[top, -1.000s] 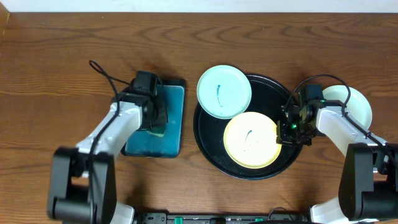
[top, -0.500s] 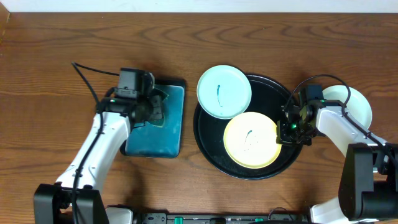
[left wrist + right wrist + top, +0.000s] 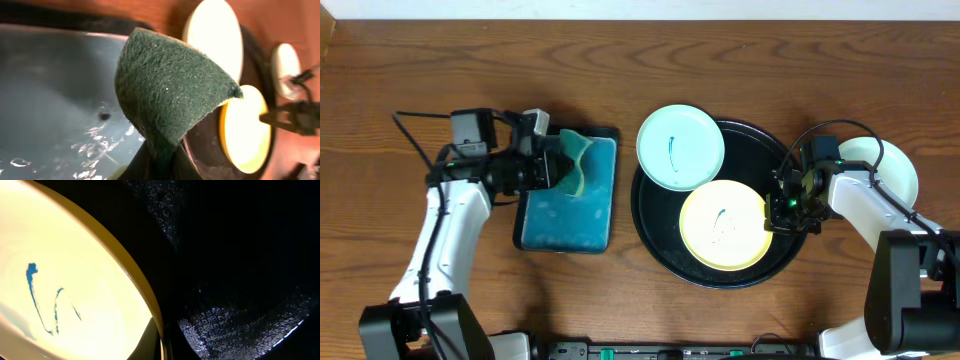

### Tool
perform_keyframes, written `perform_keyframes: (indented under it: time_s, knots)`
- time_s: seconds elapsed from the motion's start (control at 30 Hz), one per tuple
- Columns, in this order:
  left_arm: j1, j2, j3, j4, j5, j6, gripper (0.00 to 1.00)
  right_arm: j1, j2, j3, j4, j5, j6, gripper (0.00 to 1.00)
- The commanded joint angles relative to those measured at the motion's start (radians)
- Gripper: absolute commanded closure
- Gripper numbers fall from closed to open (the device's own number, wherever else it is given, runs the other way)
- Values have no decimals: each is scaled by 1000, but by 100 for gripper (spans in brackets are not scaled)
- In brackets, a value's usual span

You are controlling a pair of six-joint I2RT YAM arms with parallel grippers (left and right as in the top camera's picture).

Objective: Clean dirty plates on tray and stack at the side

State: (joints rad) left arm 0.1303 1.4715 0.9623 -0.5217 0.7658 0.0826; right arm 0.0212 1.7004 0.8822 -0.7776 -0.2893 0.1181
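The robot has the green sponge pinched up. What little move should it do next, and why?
Probably swing the left gripper, with its green sponge, across toward the yellow plate. The sponge is lifted above the teal tray, the plate shows a teal scribble, and the right gripper pinches its rim on the black tray, seemingly steadying it.

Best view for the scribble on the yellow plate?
Right wrist: the teal scribble on the yellow plate is close and sharp. Overhead shows only a tiny mark. Left wrist catches the plate at a slant beside the sponge, scribble unreadable.
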Motion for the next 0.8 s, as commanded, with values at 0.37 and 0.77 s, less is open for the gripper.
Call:
perform_keyframes:
  time_s: [0.37,0.77]
  knots:
    - [76,-11,6,4,196,93,93,20,30,-24,-4,46,8,99]
    - [76,-11,6,4,196,93,92,20,30,-24,-4,46,8,99]
